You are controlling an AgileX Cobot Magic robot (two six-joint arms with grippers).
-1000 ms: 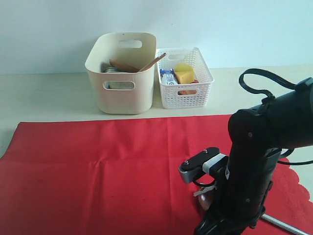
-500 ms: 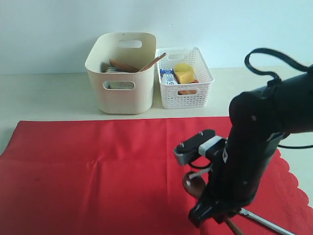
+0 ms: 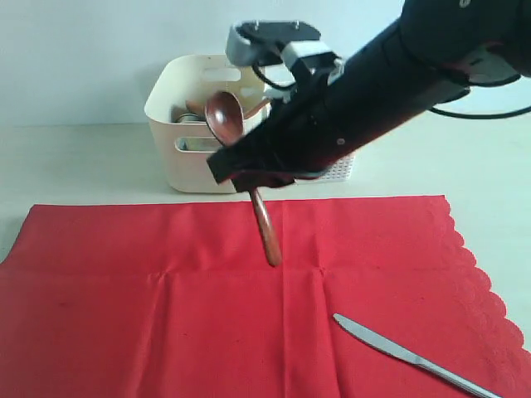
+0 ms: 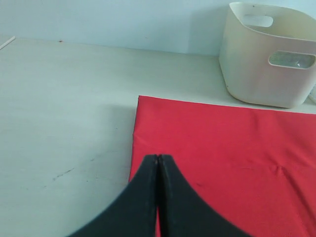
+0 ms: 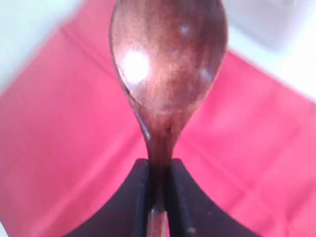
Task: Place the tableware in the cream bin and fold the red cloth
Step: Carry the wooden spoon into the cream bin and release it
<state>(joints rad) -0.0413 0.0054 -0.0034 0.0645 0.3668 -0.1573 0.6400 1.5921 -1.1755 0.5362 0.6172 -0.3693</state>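
Note:
My right gripper point(image 3: 246, 174) is shut on the neck of the dark wooden spoon point(image 3: 222, 116), holding it in the air above the red cloth point(image 3: 124, 290), just in front of the cream bin point(image 3: 178, 153). The spoon's bowl points up and its handle hangs down. In the right wrist view the spoon point(image 5: 168, 64) stands out from the closed gripper point(image 5: 159, 168). A silver knife point(image 3: 406, 355) lies on the cloth at the front right. Some tableware point(image 3: 184, 114) shows inside the bin. My left gripper point(image 4: 158, 159) is shut and empty over the cloth's edge point(image 4: 140, 128).
The right arm point(image 3: 390, 66) reaches across from the upper right and hides most of the white lattice basket point(image 3: 348, 166) beside the bin. Pale tabletop point(image 3: 75, 166) surrounds the cloth. The cloth's scalloped edge point(image 3: 477, 265) runs down the right side.
The right gripper closed on the spoon at the cloth's front right, then lifted it up and left to in front of the cream bin. The knife now lies uncovered.

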